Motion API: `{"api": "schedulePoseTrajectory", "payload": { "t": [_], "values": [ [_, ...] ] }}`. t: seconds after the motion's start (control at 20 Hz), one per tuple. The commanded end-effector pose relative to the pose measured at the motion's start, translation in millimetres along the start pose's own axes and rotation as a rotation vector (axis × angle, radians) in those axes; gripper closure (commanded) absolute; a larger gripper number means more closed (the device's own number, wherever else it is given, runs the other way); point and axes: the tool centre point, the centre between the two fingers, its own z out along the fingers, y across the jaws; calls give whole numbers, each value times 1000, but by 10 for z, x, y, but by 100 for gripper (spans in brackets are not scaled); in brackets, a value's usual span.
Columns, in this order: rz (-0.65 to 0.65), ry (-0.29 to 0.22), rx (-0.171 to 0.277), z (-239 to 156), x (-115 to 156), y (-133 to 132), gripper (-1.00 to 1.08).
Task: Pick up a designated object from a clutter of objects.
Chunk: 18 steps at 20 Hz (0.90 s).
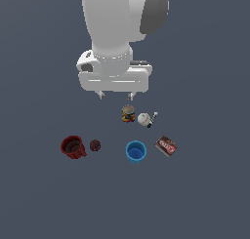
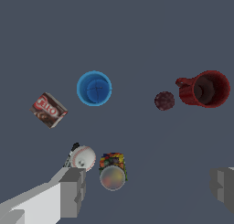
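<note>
The candy jar, clear with multicoloured pieces and a pale tan lid, stands upright on the floor; it also shows in the wrist view. My gripper hangs open and empty above it, a little toward the exterior view's left of the jar. In the wrist view one finger is beside the white ball and the other finger is far off, with the jar between them, close to the first. The clutter lies beside the jar and nearer the exterior camera.
A white ball and a marker lie right beside the jar. A blue cup, a brown box, a red mug and a dark reddish ball sit nearer the camera.
</note>
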Motion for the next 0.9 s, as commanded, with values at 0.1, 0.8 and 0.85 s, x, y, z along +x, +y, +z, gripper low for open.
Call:
{"api": "schedulePoseTrajectory", "payload": {
  "t": [0.1,0.8,0.85],
  "values": [
    [-1,2,-1,-15,6,12,-92],
    [-14,25,-17,-111,53,122,-92],
    [-16,25,-18,-83,46,116,-92]
  ]
}}
